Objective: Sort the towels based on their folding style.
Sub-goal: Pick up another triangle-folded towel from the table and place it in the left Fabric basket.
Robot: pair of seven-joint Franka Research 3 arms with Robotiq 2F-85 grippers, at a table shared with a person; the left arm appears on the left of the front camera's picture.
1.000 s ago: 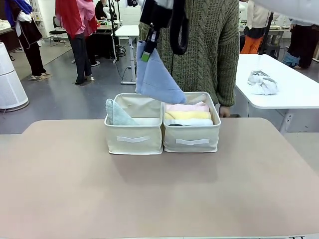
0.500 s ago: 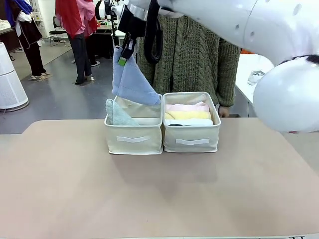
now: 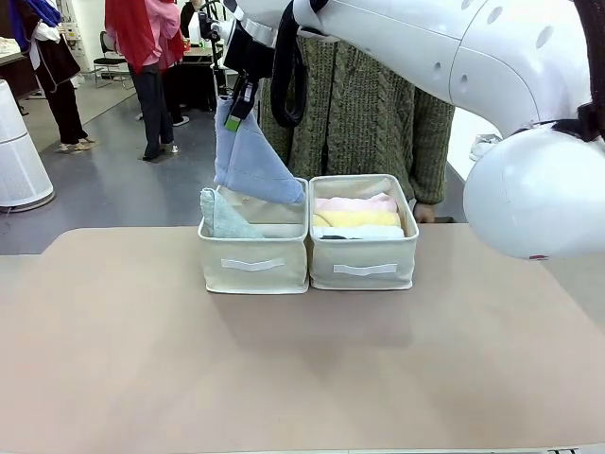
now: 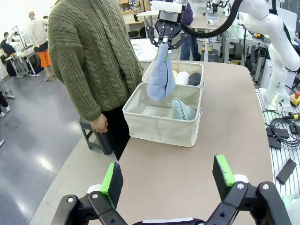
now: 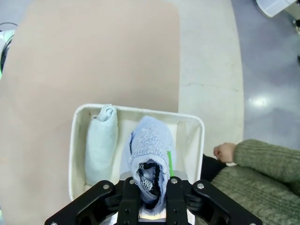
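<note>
My right gripper (image 3: 240,95) is shut on the top of the periwinkle-blue cone towel (image 3: 251,163), which hangs over the left beige bin (image 3: 253,267). In the right wrist view that gripper (image 5: 150,185) looks straight down past the blue towel (image 5: 151,149) into the bin (image 5: 140,110). A pale teal cone towel (image 3: 223,217) lies at the bin's left side. The right bin (image 3: 364,270) holds pink (image 3: 354,203), yellow (image 3: 357,218) and white (image 3: 361,232) rolls; a dark grey roll (image 4: 194,78) lies beside them. My left gripper (image 4: 168,176) stands open over the table, holding nothing.
A person in an olive knit sweater (image 3: 388,104) stands right behind the bins, one hand (image 5: 225,152) close to the left bin's far rim. My right arm's big elbow (image 3: 539,189) hangs over the table's right side. The tan tabletop (image 3: 302,369) lies bare in front of the bins.
My right gripper has carried the blue cone towel leftward from above the bins' middle to above the left bin, then sunk slightly. The arm now crosses the upper right.
</note>
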